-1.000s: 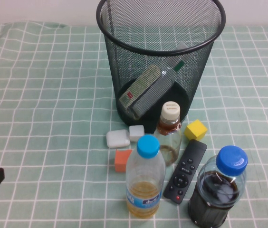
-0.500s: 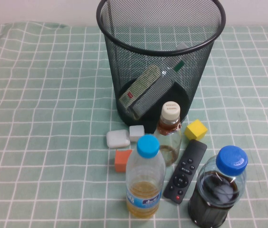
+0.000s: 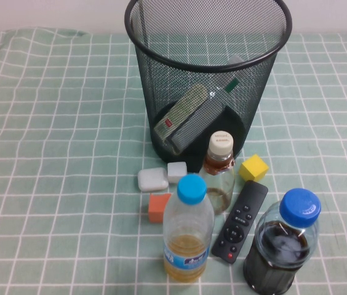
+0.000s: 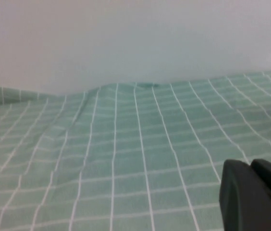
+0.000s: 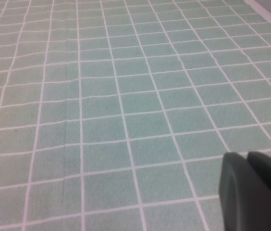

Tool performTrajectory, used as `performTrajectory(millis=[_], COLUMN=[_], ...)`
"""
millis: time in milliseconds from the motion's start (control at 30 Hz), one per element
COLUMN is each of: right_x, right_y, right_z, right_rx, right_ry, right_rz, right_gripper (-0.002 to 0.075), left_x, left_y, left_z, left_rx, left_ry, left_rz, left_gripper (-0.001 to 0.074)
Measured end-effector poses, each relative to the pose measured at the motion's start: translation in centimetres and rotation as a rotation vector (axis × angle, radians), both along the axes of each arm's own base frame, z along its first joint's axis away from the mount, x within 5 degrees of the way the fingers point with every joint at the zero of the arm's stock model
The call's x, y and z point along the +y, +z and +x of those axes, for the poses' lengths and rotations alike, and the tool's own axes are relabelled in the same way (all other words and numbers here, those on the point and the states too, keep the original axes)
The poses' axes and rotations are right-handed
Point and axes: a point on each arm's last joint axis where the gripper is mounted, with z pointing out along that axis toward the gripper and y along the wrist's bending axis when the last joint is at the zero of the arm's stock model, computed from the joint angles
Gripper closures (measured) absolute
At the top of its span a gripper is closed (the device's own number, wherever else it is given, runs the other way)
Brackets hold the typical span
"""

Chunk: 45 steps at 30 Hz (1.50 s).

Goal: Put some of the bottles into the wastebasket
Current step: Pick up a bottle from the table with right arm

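We look down at the tall round black wire-mesh wastebasket (image 3: 207,80) on the green checked cloth (image 3: 56,123). Two bottles, one with a green cap, already lie slanted inside it. The small clear bottle with a cream cap and brownish liquid (image 3: 218,172) stands upright on the cloth, just in front of the basket.

Here is what changed. A second ago our left arm showed as a dark shape at the near left edge of the high view. Now it is gone from that view. So we think the left arm has pulled back after its job, and two bottles are done.

Our left gripper (image 4: 255,197) shows only in its wrist view, over bare cloth near the wall. Its fingers look pressed together and hold nothing. Our right gripper (image 5: 253,190) is over bare cloth too, fingers also together and empty.

Next we could go for the small cream-capped bottle. The black remote control (image 3: 240,222) and yellow block (image 3: 253,167) sit near it.
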Motion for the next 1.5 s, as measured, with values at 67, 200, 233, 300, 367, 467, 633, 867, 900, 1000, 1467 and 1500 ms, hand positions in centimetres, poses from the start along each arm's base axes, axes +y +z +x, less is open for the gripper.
performTrajectory(millis=[67, 200, 233, 300, 367, 467, 633, 867, 900, 1000, 1467, 1500], right_x=[0.0, 0.0, 0.0, 0.0, 0.0, 0.0, 0.0, 0.0, 0.0, 0.0, 0.2, 0.3], right_y=[0.0, 0.0, 0.0, 0.0, 0.0, 0.0, 0.0, 0.0, 0.0, 0.0, 1.4, 1.9], right_z=[0.0, 0.0, 0.0, 0.0, 0.0, 0.0, 0.0, 0.0, 0.0, 0.0, 0.2, 0.3], right_rx=[0.000, 0.000, 0.000, 0.000, 0.000, 0.000, 0.000, 0.000, 0.000, 0.000, -0.161, -0.219], right_ry=[0.000, 0.000, 0.000, 0.000, 0.000, 0.000, 0.000, 0.000, 0.000, 0.000, 0.014, 0.017], right_rz=[0.000, 0.000, 0.000, 0.000, 0.000, 0.000, 0.000, 0.000, 0.000, 0.000, 0.034, 0.112], right_gripper=[0.0733, 0.0733, 0.0733, 0.0733, 0.0733, 0.0733, 0.0733, 0.0733, 0.0733, 0.0733, 0.0733, 0.0733], left_x=[-0.1, -0.2, -0.3, -0.3, -0.3, -0.3, -0.3, -0.3, -0.3, -0.3, -0.3, -0.3], left_y=[-0.7, -1.8, -2.1, -2.5, -2.6, -2.7, -2.7, -2.7, -2.7, -2.7, -2.7, -2.7], left_z=[0.0, -0.2, -0.2, -0.3, -0.4, -0.4, -0.4, -0.4, -0.4, -0.4, -0.4, -0.4], left_rx=[0.070, 0.196, 0.223, 0.267, 0.287, 0.289, 0.289, 0.289, 0.289, 0.289, 0.289, 0.289], left_ry=[-0.010, -0.027, -0.031, -0.037, -0.040, -0.040, -0.040, -0.040, -0.040, -0.040, -0.038, -0.038], left_rz=[0.004, 0.013, 0.016, 0.020, 0.021, 0.022, 0.022, 0.021, 0.021, 0.021, 0.021, 0.021], left_gripper=[0.0735, 0.0735, 0.0735, 0.0735, 0.0735, 0.0735, 0.0735, 0.0735, 0.0735, 0.0735, 0.0735, 0.0735])
